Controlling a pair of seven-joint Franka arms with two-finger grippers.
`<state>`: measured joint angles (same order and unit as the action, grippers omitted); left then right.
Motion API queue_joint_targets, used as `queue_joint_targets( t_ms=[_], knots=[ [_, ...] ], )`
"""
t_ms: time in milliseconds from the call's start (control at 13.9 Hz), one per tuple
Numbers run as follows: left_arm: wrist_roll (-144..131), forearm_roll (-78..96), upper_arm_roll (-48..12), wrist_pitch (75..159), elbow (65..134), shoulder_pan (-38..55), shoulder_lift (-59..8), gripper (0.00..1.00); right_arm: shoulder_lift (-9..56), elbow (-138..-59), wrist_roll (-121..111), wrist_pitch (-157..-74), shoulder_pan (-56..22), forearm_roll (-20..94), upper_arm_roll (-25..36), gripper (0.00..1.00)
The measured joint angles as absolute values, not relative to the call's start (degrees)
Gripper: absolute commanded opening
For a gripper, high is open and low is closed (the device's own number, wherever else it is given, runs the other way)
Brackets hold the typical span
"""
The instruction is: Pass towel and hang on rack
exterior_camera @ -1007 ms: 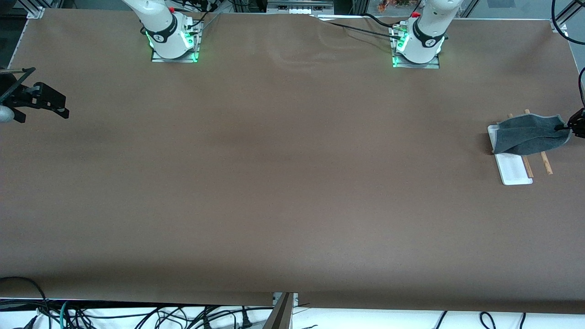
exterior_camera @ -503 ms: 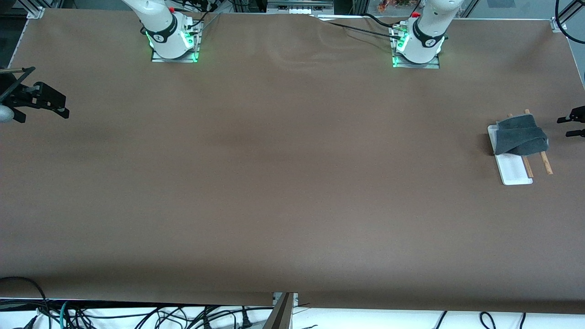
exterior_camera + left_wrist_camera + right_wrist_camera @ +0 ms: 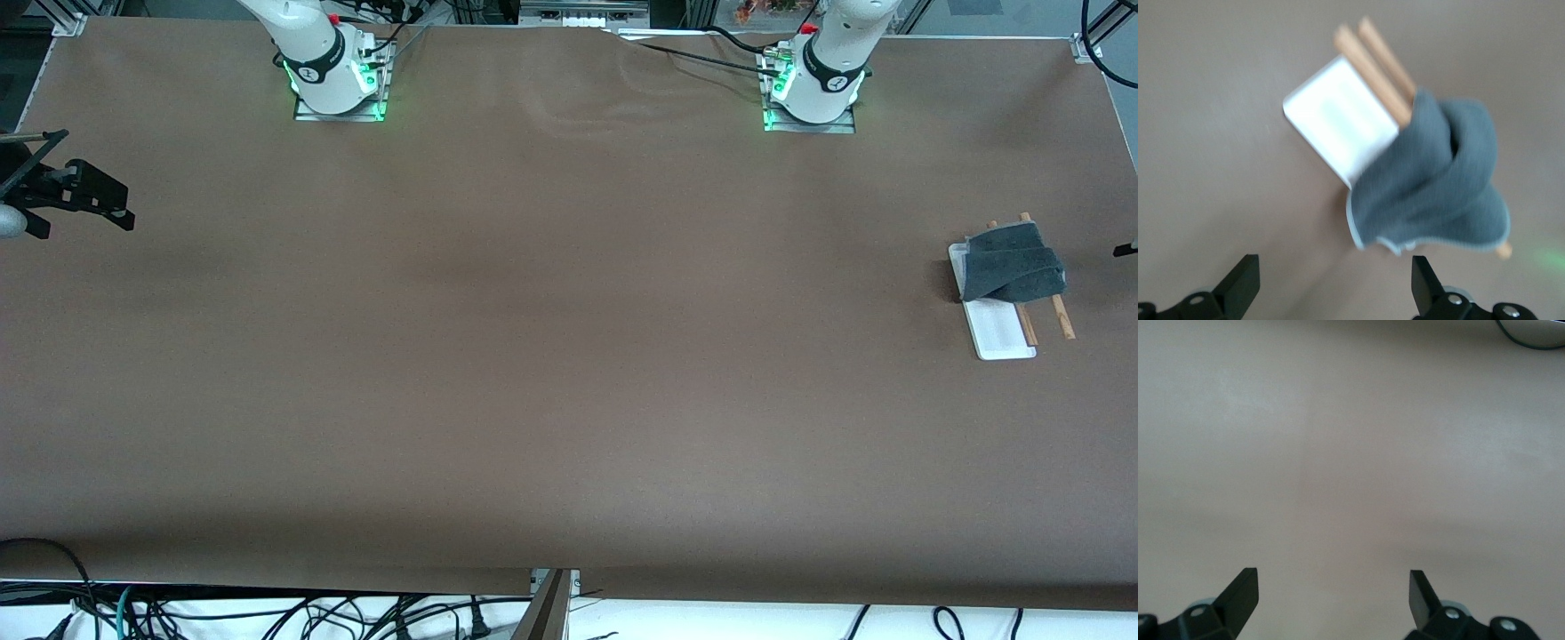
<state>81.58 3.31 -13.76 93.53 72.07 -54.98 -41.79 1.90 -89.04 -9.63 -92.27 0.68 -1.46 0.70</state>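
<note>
The dark grey towel [image 3: 1013,264] with its pale stitched edge hangs bunched over the two wooden rods [image 3: 1062,322] of the rack, whose white base [image 3: 1003,336] lies at the left arm's end of the table. The left wrist view shows the towel [image 3: 1438,187], the rods [image 3: 1371,57] and the base [image 3: 1331,120]. My left gripper [image 3: 1336,277] is open and empty, clear of the towel. Only one of its fingertips [image 3: 1125,250] shows in the front view, beside the rack. My right gripper [image 3: 120,216] waits open over bare table at the right arm's end, open also in its wrist view [image 3: 1333,593].
The two arm bases [image 3: 338,84] [image 3: 813,93] stand along the table edge farthest from the front camera. Cables [image 3: 267,613] hang below the nearest edge. A dark cable [image 3: 1531,333] crosses a corner of the right wrist view.
My left gripper has let go of the towel's corner, opened and drawn away from the rack. The stretched towel has dropped into a bunch over the rods. The right arm has not moved.
</note>
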Motion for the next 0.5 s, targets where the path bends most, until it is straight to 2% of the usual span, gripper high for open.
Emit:
queue_joint_targets(
  t_ms=[503],
  knots=[
    [75.84, 4.46, -15.46, 92.15, 66.37, -46.56, -40.55, 1.00, 1.90, -88.95, -9.62, -92.30, 0.69, -1.46, 0.71, 1.00]
  ],
)
